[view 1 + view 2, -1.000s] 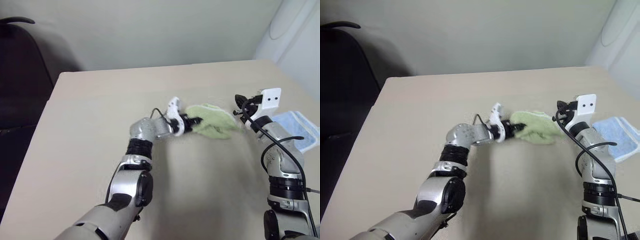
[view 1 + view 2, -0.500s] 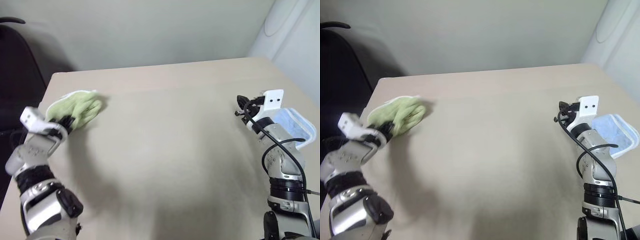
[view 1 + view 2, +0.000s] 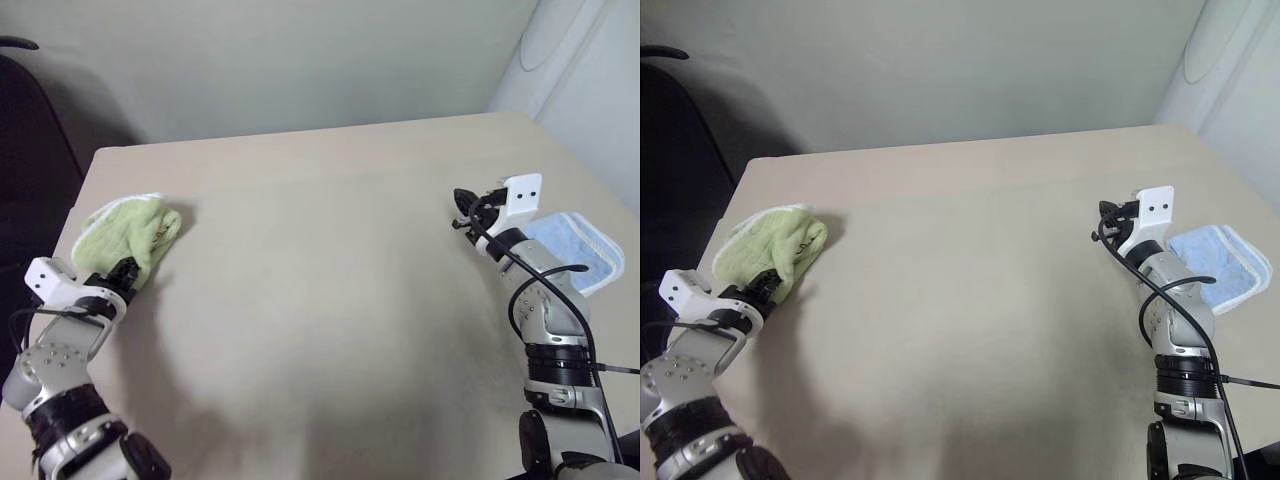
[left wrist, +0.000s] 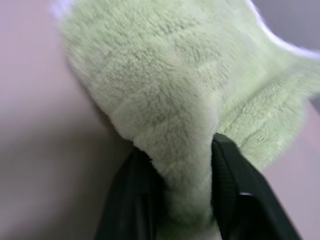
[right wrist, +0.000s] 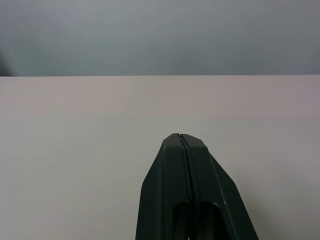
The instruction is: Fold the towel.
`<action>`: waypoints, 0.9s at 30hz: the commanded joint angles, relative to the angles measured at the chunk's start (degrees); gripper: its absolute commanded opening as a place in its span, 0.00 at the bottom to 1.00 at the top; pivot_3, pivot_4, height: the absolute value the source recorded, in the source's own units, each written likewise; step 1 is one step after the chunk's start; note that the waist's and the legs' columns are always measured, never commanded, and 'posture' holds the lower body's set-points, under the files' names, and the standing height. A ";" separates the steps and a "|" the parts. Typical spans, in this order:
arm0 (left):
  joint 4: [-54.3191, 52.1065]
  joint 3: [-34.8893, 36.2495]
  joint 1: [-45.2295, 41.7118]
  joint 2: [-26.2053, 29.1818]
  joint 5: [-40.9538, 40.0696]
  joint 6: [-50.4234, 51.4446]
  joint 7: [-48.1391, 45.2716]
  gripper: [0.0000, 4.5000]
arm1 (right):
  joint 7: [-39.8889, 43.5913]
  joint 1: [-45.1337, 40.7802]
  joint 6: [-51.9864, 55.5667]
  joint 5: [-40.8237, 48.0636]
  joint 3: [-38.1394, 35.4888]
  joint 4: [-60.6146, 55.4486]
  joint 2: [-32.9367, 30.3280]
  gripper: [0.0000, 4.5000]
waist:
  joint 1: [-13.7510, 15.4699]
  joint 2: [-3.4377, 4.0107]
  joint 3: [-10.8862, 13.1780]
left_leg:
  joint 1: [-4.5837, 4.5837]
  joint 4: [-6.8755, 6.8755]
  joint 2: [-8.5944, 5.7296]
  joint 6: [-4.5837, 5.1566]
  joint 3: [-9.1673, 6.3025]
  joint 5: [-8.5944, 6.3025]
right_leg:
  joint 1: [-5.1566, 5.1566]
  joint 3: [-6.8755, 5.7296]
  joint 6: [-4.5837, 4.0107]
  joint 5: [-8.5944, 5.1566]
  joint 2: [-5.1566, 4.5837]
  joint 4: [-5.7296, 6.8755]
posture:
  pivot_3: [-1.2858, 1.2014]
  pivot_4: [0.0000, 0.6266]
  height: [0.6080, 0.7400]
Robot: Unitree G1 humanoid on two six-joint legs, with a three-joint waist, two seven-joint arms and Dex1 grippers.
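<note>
On my beige worktop, the bunched light green terry-cloth towel sits at the left edge, pinched between my left fingers for folding; right fingers idle, pressed together, empty.

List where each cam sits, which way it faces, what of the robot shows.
Left and right eye views: head, looking forward and down at the table; both arms show.
Left wrist view: looks along the left gripper, its fingers around a fold of the green towel.
Right wrist view: looks along the shut right gripper across bare table.
Shared: eye and left wrist views show the towel.
</note>
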 commanded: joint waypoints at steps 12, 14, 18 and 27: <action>-13.53 5.37 17.69 0.56 -10.55 1.13 -5.19 0.37 | 1.70 -0.84 -1.40 0.27 2.29 0.04 2.56 0.00 | -0.76 -0.06 -0.03 | 0.00 -0.01 0.10 -0.11 -0.11 -0.07 | 0.00 0.04 -0.52 -0.17 0.10 0.05 | 0.52 0.24 0.96; -15.42 6.01 18.86 -0.17 -12.75 1.36 -4.78 0.47 | 2.44 -1.80 -1.75 0.40 3.02 1.04 3.15 0.00 | -0.86 -0.06 -0.03 | 0.01 -0.01 0.12 -0.13 -0.11 -0.08 | -0.01 0.05 -0.55 -0.16 0.12 0.05 | 0.52 0.24 0.96; -16.95 6.42 20.13 -0.06 -15.60 0.80 -4.41 0.80 | 2.97 -3.28 -2.57 0.07 3.96 2.74 4.34 0.00 | -0.84 -0.05 -0.03 | 0.00 -0.02 0.16 -0.16 -0.20 -0.10 | 0.00 0.06 -0.66 -0.16 0.13 0.07 | 0.52 0.24 0.96; -16.12 8.69 25.58 -0.93 -18.37 -1.80 -4.53 1.00 | 3.17 -2.98 -4.18 0.04 4.64 3.72 6.01 0.00 | -0.84 -0.06 -0.04 | 0.00 -0.03 0.22 -0.28 -0.31 -0.08 | 0.02 0.03 -0.87 -0.10 0.20 0.08 | 0.52 0.24 0.96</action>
